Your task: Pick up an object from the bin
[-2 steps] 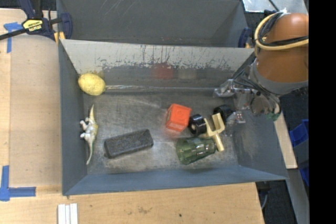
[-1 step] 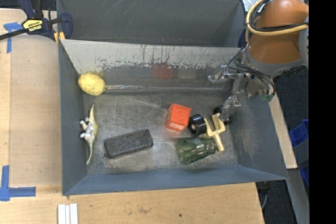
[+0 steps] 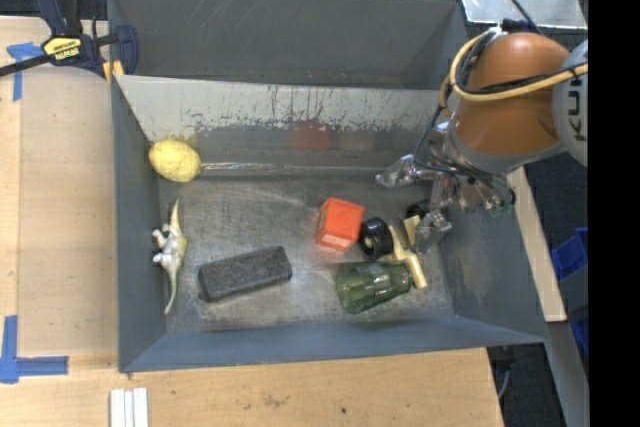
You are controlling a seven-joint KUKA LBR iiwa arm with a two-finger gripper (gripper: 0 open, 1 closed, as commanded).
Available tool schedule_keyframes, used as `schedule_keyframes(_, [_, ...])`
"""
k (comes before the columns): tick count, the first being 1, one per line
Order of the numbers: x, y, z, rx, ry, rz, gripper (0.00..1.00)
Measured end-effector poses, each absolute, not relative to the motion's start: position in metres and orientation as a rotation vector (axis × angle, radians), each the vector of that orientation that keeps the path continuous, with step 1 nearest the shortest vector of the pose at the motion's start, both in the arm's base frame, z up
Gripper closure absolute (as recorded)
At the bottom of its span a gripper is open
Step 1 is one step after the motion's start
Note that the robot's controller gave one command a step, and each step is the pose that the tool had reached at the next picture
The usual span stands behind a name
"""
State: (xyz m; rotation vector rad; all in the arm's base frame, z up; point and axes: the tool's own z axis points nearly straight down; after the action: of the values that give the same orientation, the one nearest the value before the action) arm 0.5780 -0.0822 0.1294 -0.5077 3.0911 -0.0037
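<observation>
**Gripper placed at the right end of the bin, beside a tan piece and a black round object**

The gripper (image 3: 428, 215) is seen at the right end of the grey metal bin (image 3: 290, 50), below the orange cover (image 3: 508, 95) of the wrist. Whether it is open or closed cannot be told, as its metal parts are crowded together from this angle.

The things nearest to it are found just to its left. A tan piece (image 3: 412, 255) lies directly beside and below it, and whether the two touch cannot be made out. A small black round object (image 3: 375, 236) is set against the tan piece. An orange cube (image 3: 340, 223) is placed just left of the black object. A green bottle (image 3: 372, 285) is laid on its side in front of these, close to the near wall.

The other things are spread well apart towards the left. A dark grey block (image 3: 244, 273) is laid flat near the front. A pale toy lizard (image 3: 168, 250) is stretched along the left wall. A yellow lemon-shaped object (image 3: 175, 160) is lodged in the far left corner.
</observation>
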Motion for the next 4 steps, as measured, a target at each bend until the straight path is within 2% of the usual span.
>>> schedule_keyframes(1, [0.605,-0.105,0.075,-1.174,2.900,-0.004,1.00])
schedule_keyframes(2, [0.605,-0.105,0.075,-1.174,2.900,-0.004,1.00])
schedule_keyframes(3, [0.607,-0.111,0.179,-1.141,2.924,0.000,1.00])
schedule_keyframes(4, [0.607,-0.111,0.179,-1.140,2.925,0.000,1.00])
